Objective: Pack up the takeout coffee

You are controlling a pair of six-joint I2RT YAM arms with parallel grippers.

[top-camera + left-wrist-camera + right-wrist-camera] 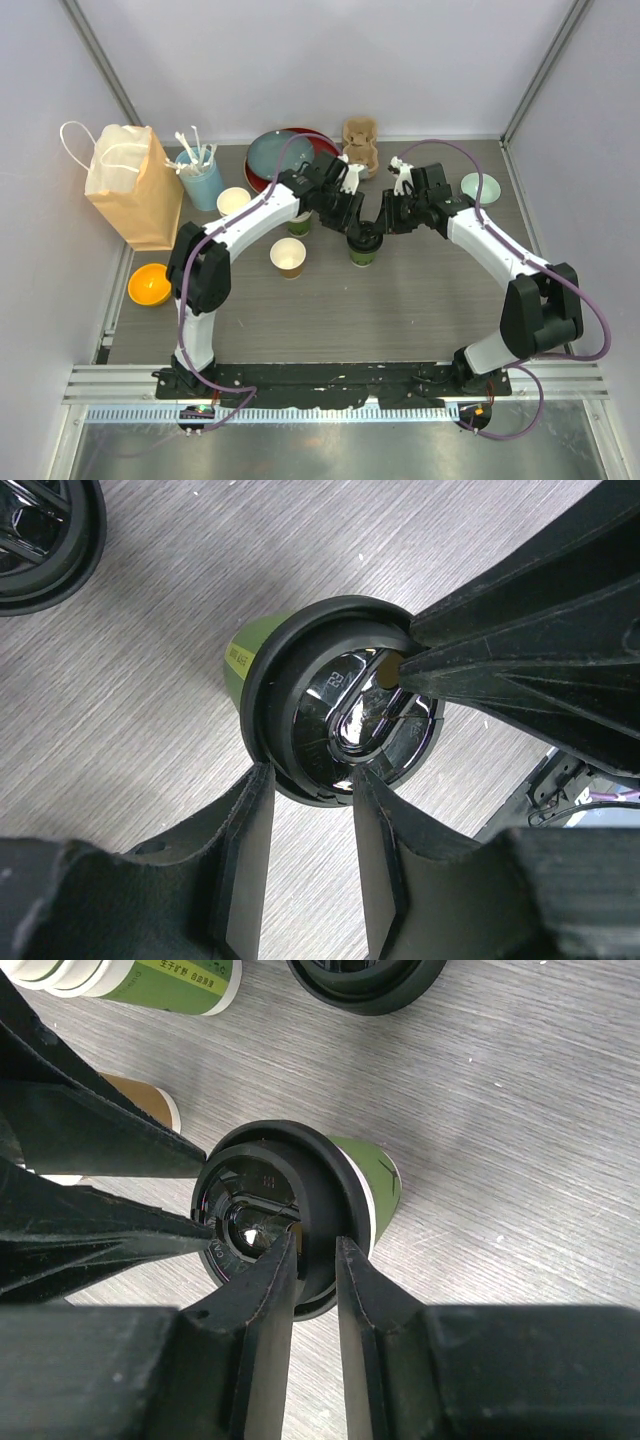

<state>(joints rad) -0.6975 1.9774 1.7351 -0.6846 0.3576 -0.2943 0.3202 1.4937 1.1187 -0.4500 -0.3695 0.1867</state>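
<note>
**Q:** Which cup is shown, and where?
**A:** Green cup with a pale label strip, capped by a glossy black lid. It stands upright mid-desk.
**Q:** And the fingers?
**A:** Left fingers: partly open, tips at the lid's rim. Right fingers: almost together, tips on the lid's top. Whether either grips cannot be told.

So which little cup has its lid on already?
The green-sided cup in the middle: a black lid covers it. The brown-sided cup to its left is open on top.
</note>
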